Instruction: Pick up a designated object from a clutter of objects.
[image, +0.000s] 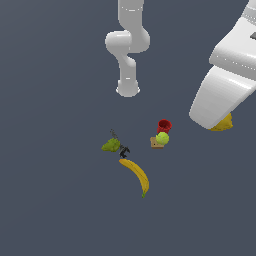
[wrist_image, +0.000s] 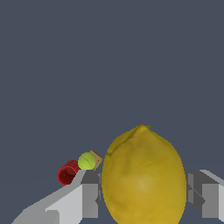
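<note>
The yellow lemon (wrist_image: 143, 179) fills the space between my two fingers (wrist_image: 89, 199) in the wrist view, and both pads press against its sides. My gripper (wrist_image: 144, 197) is shut on it. In the exterior view the lemon (image: 223, 123) peeks out from under the white arm (image: 225, 85) at the exterior view's right, well apart from the clutter; the fingers are hidden there. I cannot tell how high it is off the floor.
The other objects lie mid-floor: red cup (image: 164, 125), light-green tennis ball (image: 162, 138) on a tan block (image: 156, 144), green pear (image: 111, 145), small black piece (image: 123, 151), banana (image: 136, 176). The arm's base (image: 128, 89) stands behind them.
</note>
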